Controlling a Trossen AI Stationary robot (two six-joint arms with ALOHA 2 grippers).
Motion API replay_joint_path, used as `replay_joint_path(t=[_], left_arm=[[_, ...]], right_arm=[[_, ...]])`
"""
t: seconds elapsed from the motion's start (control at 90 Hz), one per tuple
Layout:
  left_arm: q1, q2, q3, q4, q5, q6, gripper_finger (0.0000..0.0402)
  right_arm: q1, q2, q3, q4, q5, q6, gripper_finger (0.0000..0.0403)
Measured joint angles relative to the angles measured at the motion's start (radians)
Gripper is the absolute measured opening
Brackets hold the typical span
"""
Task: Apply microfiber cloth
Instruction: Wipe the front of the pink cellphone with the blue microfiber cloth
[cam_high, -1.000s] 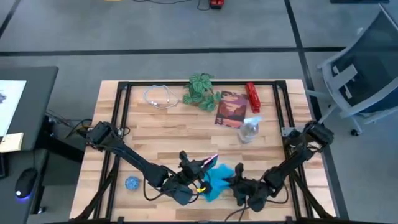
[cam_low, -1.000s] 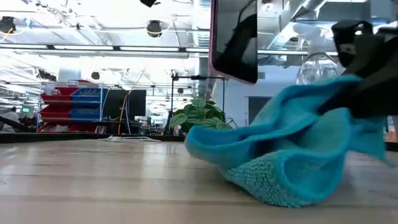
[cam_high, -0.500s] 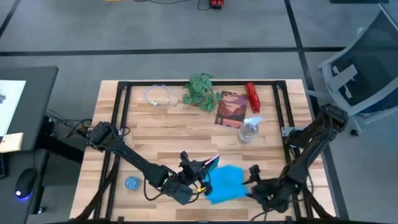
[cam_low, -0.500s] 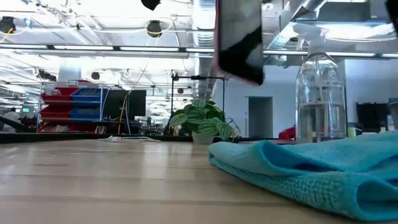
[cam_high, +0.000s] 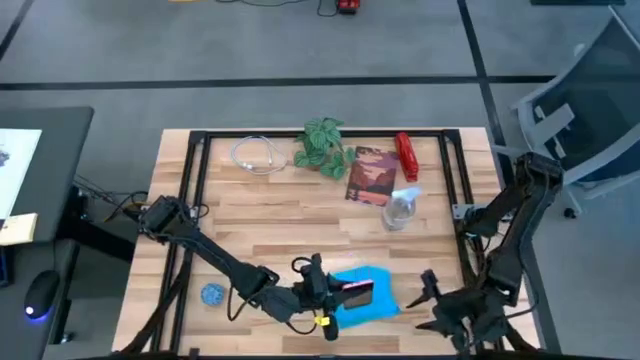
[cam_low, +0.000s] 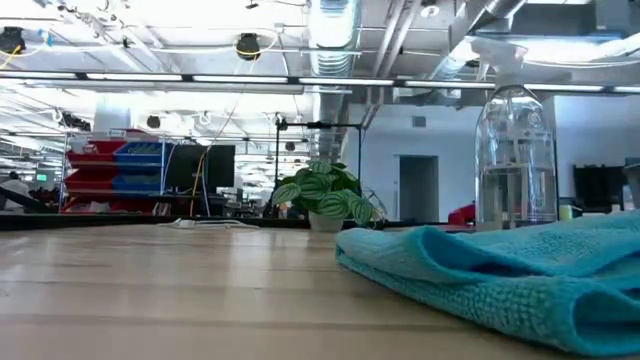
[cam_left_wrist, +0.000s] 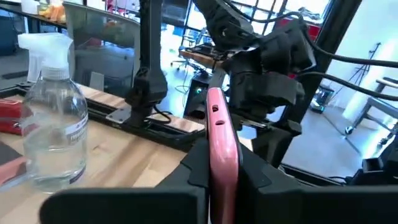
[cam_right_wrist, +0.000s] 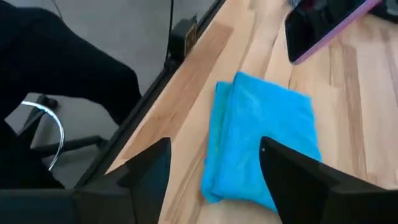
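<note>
Two sets of fingers: left (cam_high: 335, 297) grasping pink-cased phone (cam_high: 357, 294) over microfiber cloth (cam_high: 382, 298) (no readable writing), right (cam_high: 432, 300) released.

No text legible — (bottle label blurred).

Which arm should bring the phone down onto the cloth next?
Left. Its tool grips the phone directly over the microfiber cloth; the right tool is open and off to the cloth's side.
</note>
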Motion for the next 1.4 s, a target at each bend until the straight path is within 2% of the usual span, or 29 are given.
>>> replay_joint_path(t=[0.222, 0.411, 0.544, 0.644, 0.689, 0.778, 0.844, 0.9, 0.967, 1.222, 1.4], left_arm=[[0.025, 0.007, 0.000, -0.031, -0.005, -0.029, 0.0011], [0.059, 0.008, 0.000, -0.255, -0.060, -0.210, 0.0012], [0.071, 0.009, 0.000, -0.366, -0.085, -0.325, 0.0012], [0.074, 0.009, 0.000, -0.409, -0.085, -0.365, 0.0012], [0.074, 0.009, 0.000, -0.423, -0.085, -0.380, 0.0012], [0.074, 0.009, 0.000, -0.454, -0.085, -0.415, 0.0013], [0.072, 0.018, 0.000, -0.468, -0.087, -0.443, 0.0013], [0.070, 0.043, 0.000, -0.436, -0.093, -0.452, 0.0013], [0.068, 0.080, -0.002, -0.402, -0.082, -0.453, 0.0013], [0.086, 0.212, -0.002, -0.095, -0.067, -0.383, 0.0013], [0.099, 0.225, -0.002, -0.019, -0.066, -0.337, 0.0013]], right_arm=[[-0.058, 0.109, -0.048, 0.148, 0.001, 0.009, 0.0219], [-0.149, 0.229, -0.054, 0.149, -0.003, 0.103, 0.0201], [-0.213, 0.311, -0.055, 0.159, -0.035, 0.158, 0.0168], [-0.260, 0.381, -0.055, 0.205, -0.126, 0.178, 0.0136], [-0.273, 0.409, -0.055, 0.234, -0.160, 0.180, 0.0118], [-0.278, 0.436, -0.053, 0.279, -0.162, 0.184, 0.0072], [-0.267, 0.432, -0.053, 0.283, -0.141, 0.179, 0.0030], [-0.255, 0.413, -0.055, 0.275, -0.106, 0.170, 0.0011], [-0.242, 0.374, -0.055, 0.274, -0.031, 0.167, 0.0010], [-0.238, 0.272, -0.055, 0.296, 0.286, 0.093, 0.0003], [-0.292, 0.308, -0.055, 0.427, 0.313, -0.073, 0.0001]])
